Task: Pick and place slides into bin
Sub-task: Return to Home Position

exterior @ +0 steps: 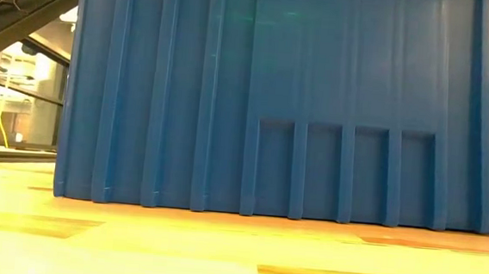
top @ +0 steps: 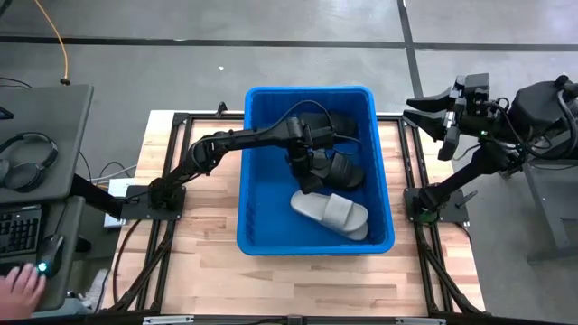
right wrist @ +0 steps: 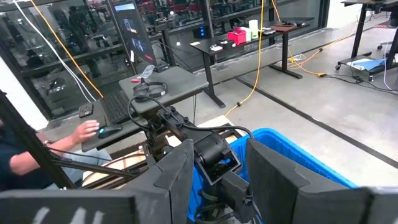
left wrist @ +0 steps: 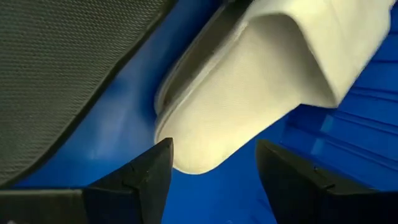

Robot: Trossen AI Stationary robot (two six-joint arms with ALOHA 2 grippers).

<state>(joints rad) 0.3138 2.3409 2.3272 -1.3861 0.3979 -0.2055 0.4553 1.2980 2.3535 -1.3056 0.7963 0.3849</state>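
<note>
Since the high view has every slide [top: 330,214] in the bin [top: 242,181], left tool [top: 309,183] among them, right tool [top: 417,108] outside it, and both wrist views show tools released and empty, homing seems all that remains: lift the left arm clear.

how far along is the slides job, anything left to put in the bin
Looks nearly done. Done: grey slides and black slides lie inside the bin, and no slide shows on the table outside it. In hand: nothing; the left gripper hovers open over the grey slides, and the right gripper is open, raised beside the bin. Left: probably just lifting the left arm out.
</note>
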